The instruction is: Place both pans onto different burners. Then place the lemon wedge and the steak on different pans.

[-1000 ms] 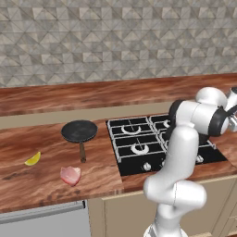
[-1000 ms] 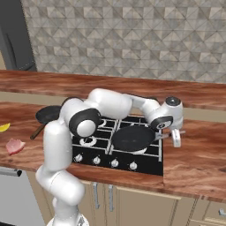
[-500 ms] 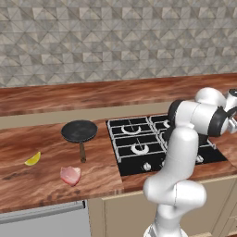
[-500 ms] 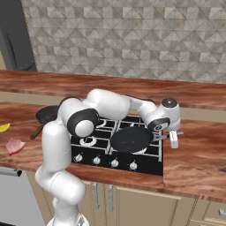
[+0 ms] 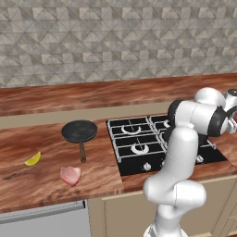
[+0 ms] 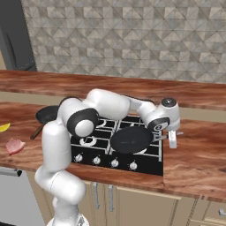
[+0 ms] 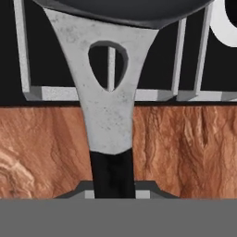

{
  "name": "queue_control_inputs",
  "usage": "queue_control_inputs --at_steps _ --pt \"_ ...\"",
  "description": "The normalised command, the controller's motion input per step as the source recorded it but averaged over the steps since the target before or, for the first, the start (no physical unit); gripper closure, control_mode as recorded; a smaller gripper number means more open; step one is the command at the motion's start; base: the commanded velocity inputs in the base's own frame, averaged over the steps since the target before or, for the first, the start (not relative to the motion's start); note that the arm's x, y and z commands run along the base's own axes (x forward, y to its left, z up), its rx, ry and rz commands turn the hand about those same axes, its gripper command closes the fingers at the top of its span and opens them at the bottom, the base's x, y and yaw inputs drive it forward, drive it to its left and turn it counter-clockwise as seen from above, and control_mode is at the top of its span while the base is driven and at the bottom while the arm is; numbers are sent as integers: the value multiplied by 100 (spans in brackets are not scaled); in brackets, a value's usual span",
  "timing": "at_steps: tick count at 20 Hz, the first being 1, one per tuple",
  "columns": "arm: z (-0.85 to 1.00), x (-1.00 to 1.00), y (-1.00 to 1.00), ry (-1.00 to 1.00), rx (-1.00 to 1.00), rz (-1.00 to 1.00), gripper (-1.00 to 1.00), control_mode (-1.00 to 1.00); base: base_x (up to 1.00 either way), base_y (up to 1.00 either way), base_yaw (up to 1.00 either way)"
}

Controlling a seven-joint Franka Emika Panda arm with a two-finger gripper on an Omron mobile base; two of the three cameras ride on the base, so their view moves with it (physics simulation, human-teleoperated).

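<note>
One black pan [image 6: 131, 139] sits level over the front right burner of the cooktop [image 6: 95, 152]; whether it touches the grate I cannot tell. My gripper [image 6: 171, 139] is at its right side, shut on its handle. In the hand view the silver handle [image 7: 107, 102] with a teardrop hole runs down into the gripper [image 7: 113, 189]. The other pan [image 5: 79, 131], with a brown handle, lies on the counter left of the cooktop [image 5: 139, 159]. The lemon wedge [image 5: 33, 159] and the steak [image 5: 70, 175] lie on the counter further left and nearer the front.
The wooden counter [image 5: 41, 143] runs left and right of the cooktop, with a raised ledge and a tiled wall [image 5: 115, 41] behind. My white arm [image 5: 178, 157] hides the cooktop's right half in the left base view. Silver knobs [image 6: 97, 161] line the cooktop's front.
The wrist has shifted slightly. The held pan stays over the front right burner, and nothing else has moved.
</note>
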Motion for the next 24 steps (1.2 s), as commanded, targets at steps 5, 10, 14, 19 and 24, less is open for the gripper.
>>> queue_control_inputs --at_steps 5,10,14,19,24 --pt "-7 13 -2 0 0 -10 100 -100 0 0 0" --pt "-10 14 -14 0 0 -8 100 -100 0 0 0" --pt "-8 15 -25 0 0 -5 100 -100 0 0 0" --pt "-7 13 -22 0 0 -3 100 -100 0 0 0" --pt "-14 0 -7 0 0 0 100 -100 0 0 0"
